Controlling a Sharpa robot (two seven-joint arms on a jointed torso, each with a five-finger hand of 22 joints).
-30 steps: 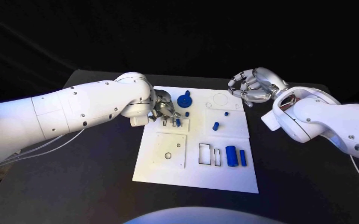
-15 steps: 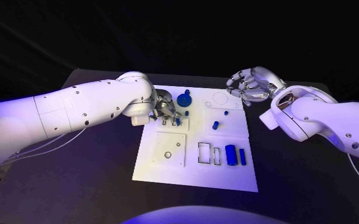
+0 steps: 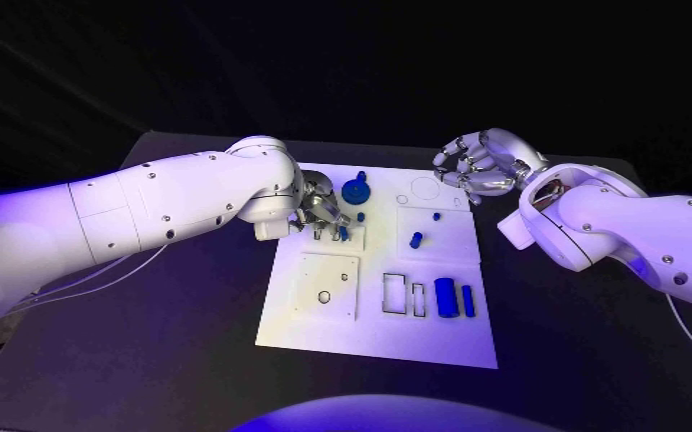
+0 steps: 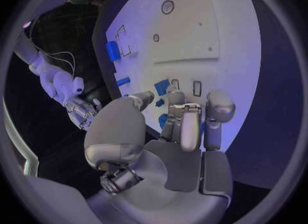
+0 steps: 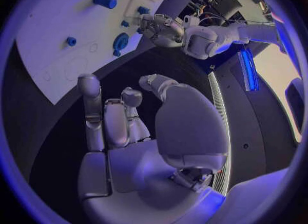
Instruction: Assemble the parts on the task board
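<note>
Working at the far left part of the task board (image 3: pixel 378 337), the left hand (image 3: pixel 320 210) curls its fingers over small blue parts (image 3: pixel 342 235); whether it grips one, I cannot tell. The right hand (image 3: pixel 479 164) hovers beyond the far right corner, fingers curled, holding nothing.

Dim room, black backdrop; violet-blue light washes the scene; task board (image 3: pixel 378 322) is the brightest surface, evenly lit, no hard glare; soft shadows under both arms; wrist views bend strongly at the circle's edge w/ dark vignette; left hand (image 4: pixel 173 131) and right hand (image 5: pixel 138 131) close up, slightly soft.
</note>
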